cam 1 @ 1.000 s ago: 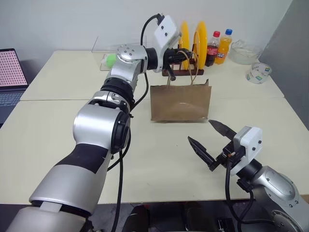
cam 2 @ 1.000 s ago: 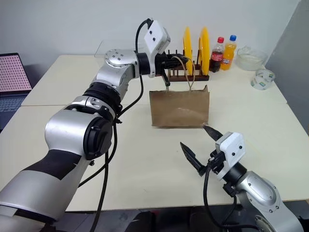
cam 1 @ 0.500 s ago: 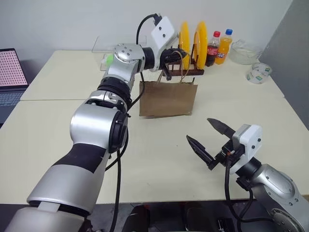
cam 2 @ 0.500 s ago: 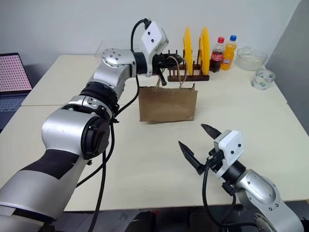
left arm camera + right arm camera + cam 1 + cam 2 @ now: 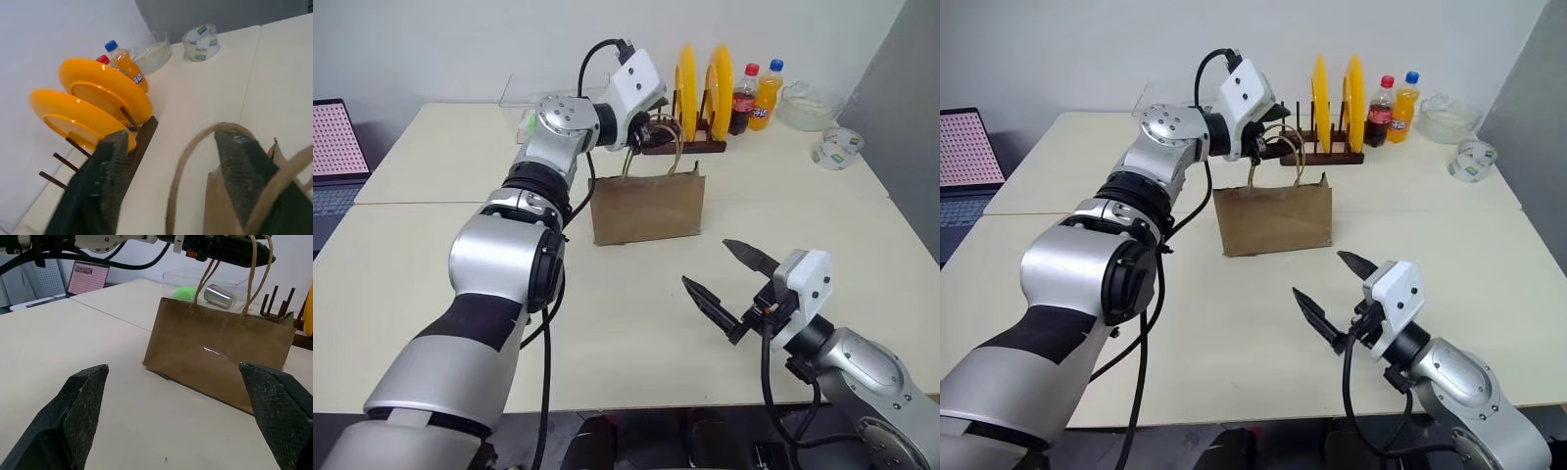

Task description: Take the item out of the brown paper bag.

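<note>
My black-fingered grippers [image 5: 734, 284] work over a cream table [image 5: 431, 255] where the brown paper bag [image 5: 646, 208] sits plain kraft-brown with tan loop handles [image 5: 677, 147]. At one o'clock from it stand two yellow plates [image 5: 705, 73] in a dark brown rack [image 5: 690, 147], a red-capped cola bottle [image 5: 744, 98] and a blue-capped orange soda bottle [image 5: 768, 93]. At nine o'clock a laptop [image 5: 333, 142] shows a pink dotted screen.
</note>
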You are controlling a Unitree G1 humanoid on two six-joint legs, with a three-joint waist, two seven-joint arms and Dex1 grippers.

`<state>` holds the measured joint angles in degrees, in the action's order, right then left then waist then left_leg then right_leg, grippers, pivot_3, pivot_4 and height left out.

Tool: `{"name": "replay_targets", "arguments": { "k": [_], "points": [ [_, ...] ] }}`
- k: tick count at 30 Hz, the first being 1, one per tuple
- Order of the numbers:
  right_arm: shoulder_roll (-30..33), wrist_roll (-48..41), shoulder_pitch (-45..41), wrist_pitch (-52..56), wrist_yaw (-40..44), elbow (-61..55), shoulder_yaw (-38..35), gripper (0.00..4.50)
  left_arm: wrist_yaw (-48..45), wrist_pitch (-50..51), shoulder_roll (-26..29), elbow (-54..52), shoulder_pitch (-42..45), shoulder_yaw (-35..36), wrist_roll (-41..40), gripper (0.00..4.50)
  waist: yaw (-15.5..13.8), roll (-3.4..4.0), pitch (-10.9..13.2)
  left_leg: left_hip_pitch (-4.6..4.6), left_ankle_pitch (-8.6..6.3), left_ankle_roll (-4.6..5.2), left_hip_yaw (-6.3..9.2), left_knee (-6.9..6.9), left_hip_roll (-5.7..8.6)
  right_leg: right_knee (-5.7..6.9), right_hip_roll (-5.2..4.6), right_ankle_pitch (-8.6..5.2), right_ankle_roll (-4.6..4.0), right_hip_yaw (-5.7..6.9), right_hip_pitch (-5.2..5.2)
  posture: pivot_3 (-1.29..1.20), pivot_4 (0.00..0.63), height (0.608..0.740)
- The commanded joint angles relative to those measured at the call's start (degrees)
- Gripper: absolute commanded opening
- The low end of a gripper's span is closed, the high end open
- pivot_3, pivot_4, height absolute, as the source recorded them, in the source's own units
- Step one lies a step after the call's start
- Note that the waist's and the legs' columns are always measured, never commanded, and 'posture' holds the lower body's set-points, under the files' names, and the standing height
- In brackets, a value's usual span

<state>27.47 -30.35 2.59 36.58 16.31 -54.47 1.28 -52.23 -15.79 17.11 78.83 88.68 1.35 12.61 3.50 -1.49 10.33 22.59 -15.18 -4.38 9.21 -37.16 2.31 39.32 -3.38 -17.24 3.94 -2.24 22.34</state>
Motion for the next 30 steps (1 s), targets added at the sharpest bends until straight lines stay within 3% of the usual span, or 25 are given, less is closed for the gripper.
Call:
{"name": "replay_targets", "arguments": {
  "k": [1,6,14,18,19,22,25,30],
  "points": [
    [0.54,0.27,-1.00,0.46,-0.86,-3.19,-0.47,4.50,-3.98,-2.22,3.73,-1.57,0.03,-0.83,0.41,3.98,0.14,0.00,0.00,-0.02,0.00,0.00,-0.01,0.00,0.00,0.03,0.00,0.00,0.00,-0.02,0.00,0.00,0.150,0.740],
    [1.52,2.71,-2.51,-0.28,-0.47,-1.40,-0.11,4.50,-14.82,-1.16,7.82,-2.61,-2.86,-0.10,-2.27,3.98,0.18,0.02,-0.01,-0.07,-0.02,0.05,-0.01,-0.05,0.00,0.16,0.00,0.00,0.00,-0.03,-0.01,0.00,0.150,0.740],
    [2.53,5.22,-9.44,-0.72,1.72,4.15,-0.72,4.50,-22.46,4.11,14.26,-8.17,-10.31,4.69,-10.25,3.98,0.86,0.02,-0.01,-0.11,-0.02,0.09,0.00,-0.26,0.00,0.41,0.02,0.00,0.00,-0.05,-0.02,0.00,0.150,0.740],
    [3.26,4.42,-16.05,-1.03,3.35,10.64,-3.98,4.50,-25.80,17.23,16.99,-30.16,-24.27,8.36,-19.41,3.98,1.58,0.08,-0.04,-0.16,-0.02,0.09,-0.02,-0.30,-0.02,0.58,0.02,0.00,0.00,-0.14,-0.01,0.00,0.150,0.740],
    [3.56,4.87,-19.19,-1.67,4.14,13.87,-4.12,4.50,-26.45,23.61,18.25,-43.27,-32.12,8.33,-22.45,3.98,1.70,0.11,-0.06,-0.19,-0.02,0.09,-0.03,-0.31,-0.03,0.59,0.02,0.00,-0.01,-0.16,-0.02,0.00,0.150,0.740],
    [4.26,6.34,-26.29,-3.61,6.58,21.96,-3.61,3.60,-22.90,38.05,19.76,-70.62,-46.90,8.47,-29.20,4.02,2.18,0.11,-0.04,-0.25,0.01,0.03,0.01,-0.27,-0.14,0.60,0.08,0.00,-0.03,-0.30,0.00,0.00,0.150,0.740],
    [4.95,10.43,-35.48,-7.24,10.32,33.95,-0.41,2.52,-14.55,46.35,17.78,-88.34,-56.34,9.74,-33.56,4.02,1.32,0.11,-0.03,-0.16,-0.02,0.08,0.05,-0.38,-0.18,0.60,0.11,0.01,-0.03,-0.15,0.01,0.00,0.150,0.740],
    [3.96,17.66,-49.37,-16.43,16.77,55.01,5.09,0.76,-0.91,53.06,12.62,-104.44,-67.47,11.48,-37.13,4.02,1.02,0.26,-0.12,-0.23,-0.03,0.10,-0.03,-0.57,-0.08,0.60,0.03,0.01,-0.03,-0.20,-0.15,0.00,0.150,0.740]
  ]
}}
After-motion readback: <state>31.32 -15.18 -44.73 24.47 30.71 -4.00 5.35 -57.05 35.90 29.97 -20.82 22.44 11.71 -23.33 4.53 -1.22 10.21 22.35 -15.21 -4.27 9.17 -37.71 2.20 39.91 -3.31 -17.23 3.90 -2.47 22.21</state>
